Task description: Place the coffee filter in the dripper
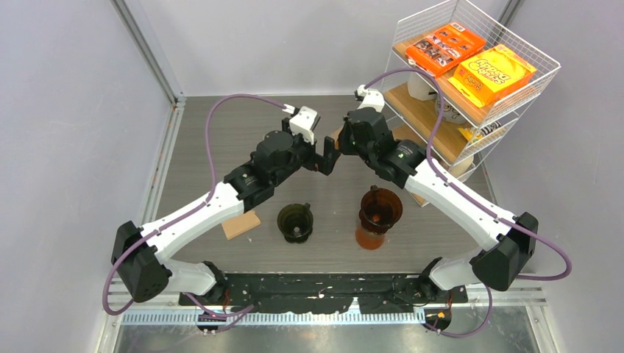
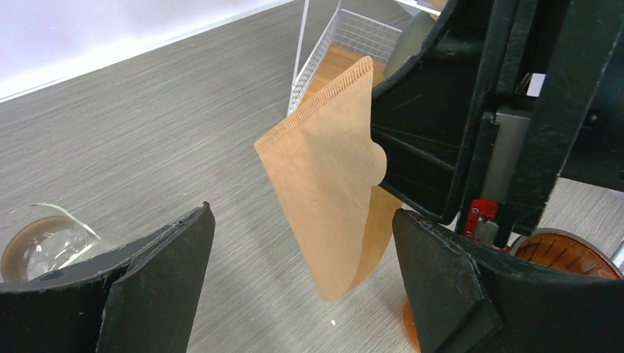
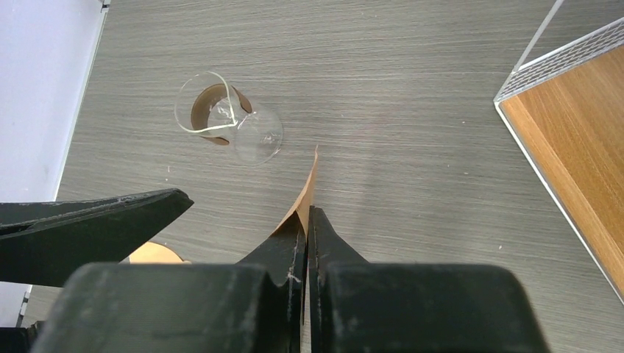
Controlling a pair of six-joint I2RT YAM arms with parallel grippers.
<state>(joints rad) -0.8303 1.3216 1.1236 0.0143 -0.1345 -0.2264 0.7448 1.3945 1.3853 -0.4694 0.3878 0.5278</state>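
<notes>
My right gripper point(image 3: 309, 220) is shut on a brown paper coffee filter point(image 3: 307, 193) and holds it above the table. In the left wrist view the filter point(image 2: 324, 176) hangs point down from the right gripper's black fingers point(image 2: 427, 140). My left gripper point(image 2: 302, 276) is open, with one jaw on each side of the filter's lower tip and not touching it. In the top view both grippers meet at the table's far middle: the left point(image 1: 326, 159) and the right point(image 1: 337, 143). A dark dripper point(image 1: 296, 221) and an amber dripper point(image 1: 380, 209) stand nearer the arm bases.
A clear glass carafe point(image 3: 229, 125) lies on the table beyond the grippers; it also shows in the left wrist view point(image 2: 40, 248). A tan flat piece point(image 1: 241, 224) lies left of the dark dripper. A white wire rack point(image 1: 471, 66) with orange boxes stands at the back right.
</notes>
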